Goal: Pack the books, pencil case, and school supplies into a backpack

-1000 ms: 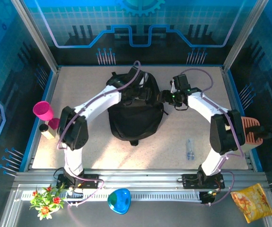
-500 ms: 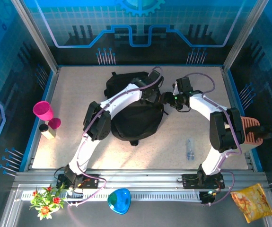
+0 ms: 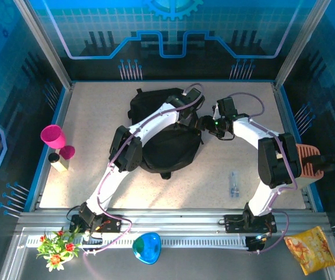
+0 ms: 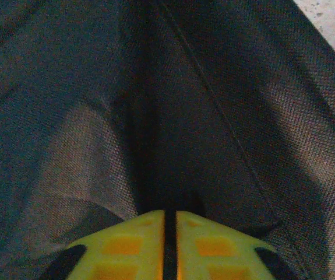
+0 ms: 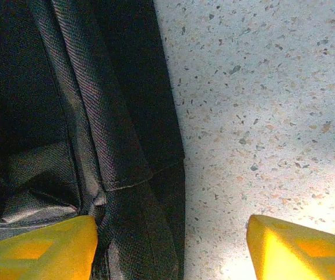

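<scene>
The backpack [image 3: 167, 153] lies flat on the bench [image 3: 97, 111], between the two arms.

**Change.** Over the last second the left arm has moved its tool a little further right over the backpack's far right part. The left tool [image 3: 190, 118] has gone from half open to nearly shut.

**Left tool.** In the left wrist view its yellow fingers [image 4: 129, 242] stand together with a thin dark slit between them. A ridge of black fabric runs into that slit. We judge that the tool now pinches the fabric.

**Right tool.** The right tool [image 3: 207, 125] sits just beside the backpack's right edge, spread wide and carrying nothing. One finger is over the fabric, the other over bare bench.

**Meaning for the task.** We read this as the opening step: one tool holds the cloth, and the other is placed to work the zip or flap. A small clear item [image 3: 233, 184] lies to the near right of the backpack, not yet packed.
</scene>
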You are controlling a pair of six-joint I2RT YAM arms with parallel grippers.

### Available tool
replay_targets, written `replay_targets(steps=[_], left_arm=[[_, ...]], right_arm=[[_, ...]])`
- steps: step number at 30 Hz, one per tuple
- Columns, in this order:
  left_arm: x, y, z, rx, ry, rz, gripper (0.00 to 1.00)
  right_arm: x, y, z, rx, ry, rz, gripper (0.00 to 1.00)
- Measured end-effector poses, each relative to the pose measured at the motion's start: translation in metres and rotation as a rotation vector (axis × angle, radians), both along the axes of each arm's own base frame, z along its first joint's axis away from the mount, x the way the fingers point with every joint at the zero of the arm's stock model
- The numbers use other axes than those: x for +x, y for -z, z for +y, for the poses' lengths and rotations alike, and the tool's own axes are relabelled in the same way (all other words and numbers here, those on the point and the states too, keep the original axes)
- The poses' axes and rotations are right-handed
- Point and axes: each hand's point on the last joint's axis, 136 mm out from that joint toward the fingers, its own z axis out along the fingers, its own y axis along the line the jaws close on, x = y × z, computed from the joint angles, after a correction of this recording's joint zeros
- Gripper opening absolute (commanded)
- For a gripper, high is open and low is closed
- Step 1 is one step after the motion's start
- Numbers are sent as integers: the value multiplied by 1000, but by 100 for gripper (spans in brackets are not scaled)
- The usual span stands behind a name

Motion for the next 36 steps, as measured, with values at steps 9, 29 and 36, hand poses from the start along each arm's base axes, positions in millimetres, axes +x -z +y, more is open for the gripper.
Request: replay_targets(steps=[9, 29, 36], left_arm=[[-1, 0, -5, -22, 17, 12, 3], [-26, -41, -12, -164, 80, 25, 18], [-42, -34, -18, -201, 143, 84, 30]], right_arm=[[0, 0, 1, 3, -8, -2, 60], [-87, 28, 46, 143, -141, 138, 24], [-93, 10, 45, 155, -119, 103, 52]])
